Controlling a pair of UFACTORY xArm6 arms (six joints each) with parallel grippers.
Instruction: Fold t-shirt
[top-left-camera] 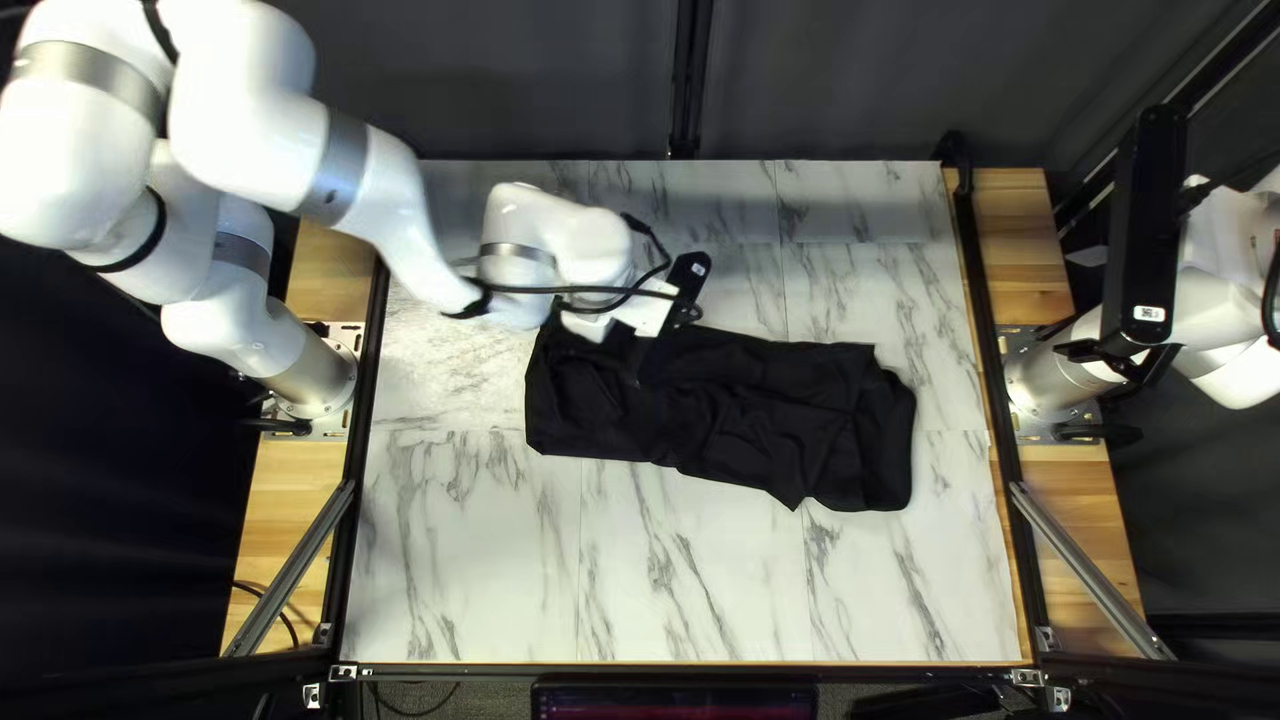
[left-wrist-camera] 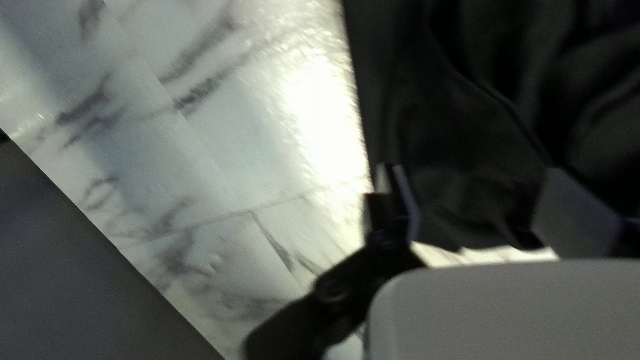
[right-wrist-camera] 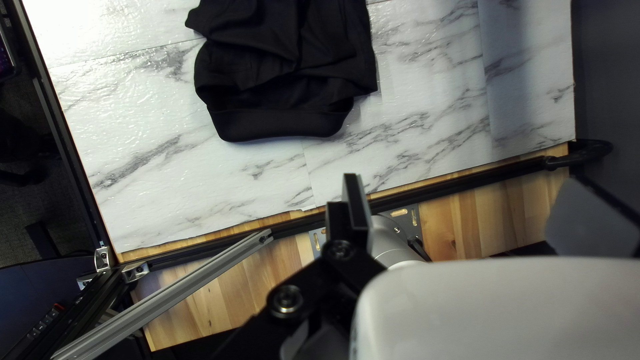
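Dark curtain (top-left-camera: 534, 80) hangs behind a marble-patterned table (top-left-camera: 467, 587), where a black t-shirt (top-left-camera: 720, 414) lies near the middle, bunched into a long, rumpled strip. At the left of the top left view, a metal brace (top-left-camera: 296, 567) slants over pale wood (top-left-camera: 287, 494), just in front of the base of the white left arm (top-left-camera: 367, 174). The arm reaches over the table's far left portion, bringing the left gripper (top-left-camera: 663, 328) above the shirt's far side, near its left end. In the left wrist view its two fingers (left-wrist-camera: 400, 200) stand wide apart, one over the cloth's edge and the other over dark fabric; cloth shows between and beyond them, unpinched, though whether either tip touches it cannot be told. Farther right, the shirt's other end widens into loose folds, finished by a smooth band (right-wrist-camera: 280, 125) visible in the right wrist view. Past that end, at the right of the top left view, the right gripper (top-left-camera: 1143, 274) hangs raised near its own arm's base (top-left-camera: 1054, 374), well apart from the shirt, its fingers spread wide with nothing held between them. A second metal brace (top-left-camera: 1087, 567) angles over the wood in front.
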